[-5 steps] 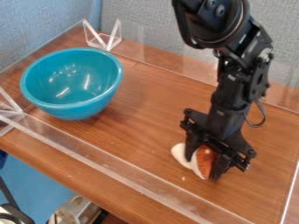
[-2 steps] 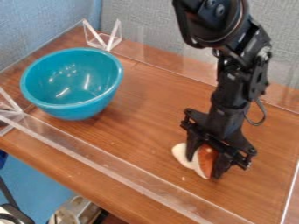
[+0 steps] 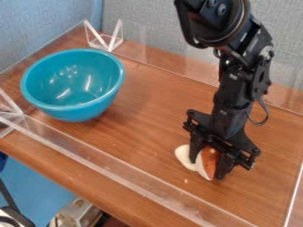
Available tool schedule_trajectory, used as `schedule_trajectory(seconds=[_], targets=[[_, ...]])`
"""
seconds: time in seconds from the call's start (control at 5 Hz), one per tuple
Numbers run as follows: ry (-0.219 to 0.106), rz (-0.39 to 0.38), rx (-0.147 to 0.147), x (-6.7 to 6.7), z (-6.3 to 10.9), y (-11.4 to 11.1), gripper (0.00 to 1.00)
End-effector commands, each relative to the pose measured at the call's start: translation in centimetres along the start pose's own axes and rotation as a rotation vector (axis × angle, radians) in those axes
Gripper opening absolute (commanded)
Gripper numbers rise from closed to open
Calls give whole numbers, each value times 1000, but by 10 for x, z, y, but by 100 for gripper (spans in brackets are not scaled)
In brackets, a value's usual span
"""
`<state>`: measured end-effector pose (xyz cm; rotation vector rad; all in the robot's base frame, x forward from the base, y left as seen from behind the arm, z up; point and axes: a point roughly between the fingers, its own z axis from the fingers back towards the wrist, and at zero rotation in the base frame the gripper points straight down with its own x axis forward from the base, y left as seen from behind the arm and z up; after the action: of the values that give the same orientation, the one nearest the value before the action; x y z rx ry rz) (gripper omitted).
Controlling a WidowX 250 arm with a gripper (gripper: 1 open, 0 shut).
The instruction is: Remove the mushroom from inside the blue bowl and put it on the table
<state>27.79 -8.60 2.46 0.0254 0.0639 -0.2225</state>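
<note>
A brown wood-grain table [image 3: 142,106], edged by low clear acrylic walls [image 3: 130,155], fills most of the frame and runs diagonally from upper left to lower right. At the left of the frame sits a round, deep, glossy turquoise-blue plastic bowl [image 3: 73,84], upright and with nothing visible inside it. A black jointed robot arm [image 3: 231,62] comes down from the top right of the frame, and its black claw [image 3: 213,161] points straight down at the lower right, well apart from the bowl. The claw is clenched around a small toy mushroom with a cream-white stem and orange-brown cap [image 3: 206,163]. The orange-brown cap shows between the dark fingers and the pale stem sticks out to the left, right at the tabletop. The mushroom appears to lie on its side, touching or almost touching the wood; the exact contact is hidden by the fingers. Judging by this, the mushroom is already out of the bowl and has been lowered to a bare patch of table near the front wall, so it can be left there without rolling far. What seems to remain is letting go and lifting the claw clear, taking care not to drag the toy along or knock it against the acrylic wall
</note>
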Motion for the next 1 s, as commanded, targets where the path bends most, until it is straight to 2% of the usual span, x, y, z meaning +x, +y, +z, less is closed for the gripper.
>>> schedule_trajectory(seconds=[0.0,0.4,0.8], targets=[[-61,1,-6,12,3,7,100],[-96,10,6,11,28,10,100],[-148,30,25,9,58,16,100]])
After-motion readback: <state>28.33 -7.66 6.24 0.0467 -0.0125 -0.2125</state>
